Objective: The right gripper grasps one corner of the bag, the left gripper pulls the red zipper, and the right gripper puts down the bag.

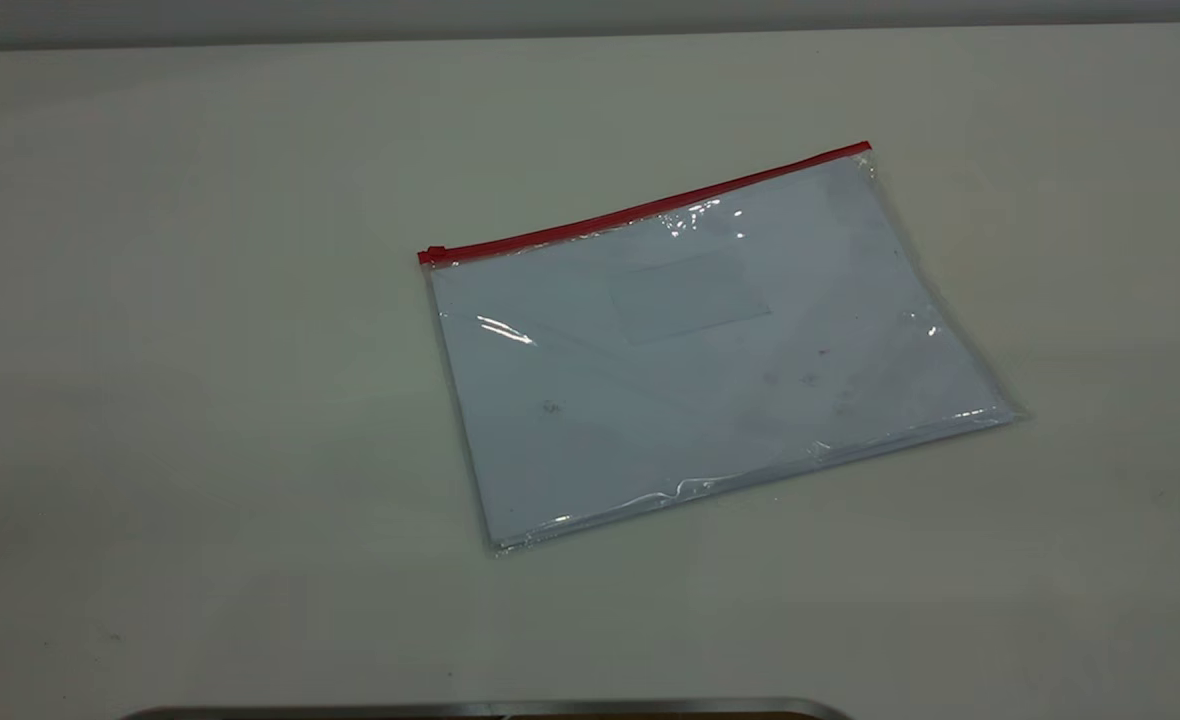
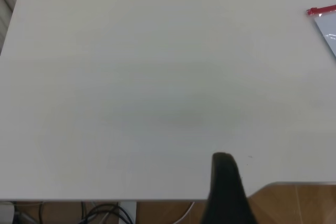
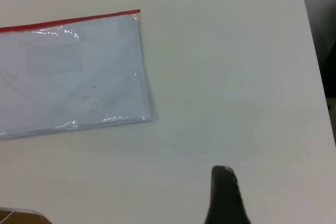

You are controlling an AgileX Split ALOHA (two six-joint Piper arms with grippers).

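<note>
The bag [image 1: 710,350] lies flat on the white table, right of centre, with white papers and a faint label patch inside. The red zipper [image 1: 650,208] runs along its far long edge, with the small slider tab [image 1: 433,254] at the left end. The corner of the bag [image 1: 865,152] where the red strip ends is at the far right, and also shows in the right wrist view [image 3: 137,13]. Neither arm shows in the exterior view. The left gripper [image 2: 224,169] hangs over the table's edge, far from the slider [image 2: 313,11]. The right gripper [image 3: 223,179] is over bare table, apart from the bag [image 3: 73,72].
The white table [image 1: 200,400] spreads wide on all sides of the bag. A metal-edged brown surface [image 1: 490,710] lies at the near edge. In the left wrist view the table's edge, wood floor [image 2: 299,205] and cables [image 2: 105,213] show.
</note>
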